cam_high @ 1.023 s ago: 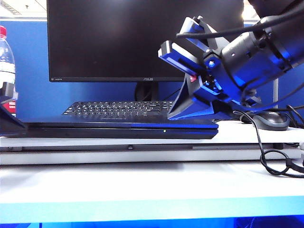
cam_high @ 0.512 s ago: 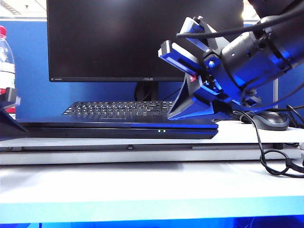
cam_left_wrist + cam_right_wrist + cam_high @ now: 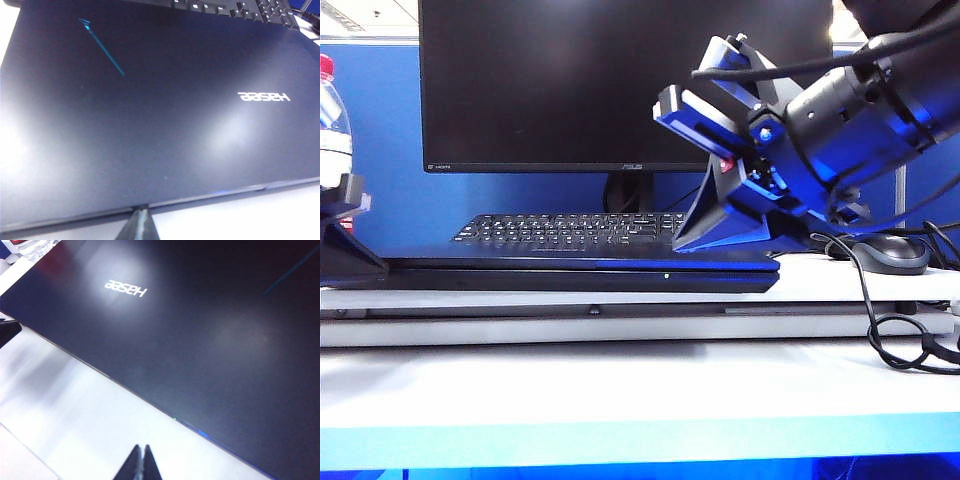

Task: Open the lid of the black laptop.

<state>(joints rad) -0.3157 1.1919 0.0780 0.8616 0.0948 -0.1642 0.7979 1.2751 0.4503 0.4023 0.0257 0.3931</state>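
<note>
Lid looks stiff and slick; hook its front edge. Left pincer and right pincer both pinched closed, empty.

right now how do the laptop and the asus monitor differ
The black laptop lies flat and closed, lid down; the ASUS monitor stands upright on a stand behind it. The laptop shows a small green light on its front edge; the monitor's screen is dark. Both are black.
</note>
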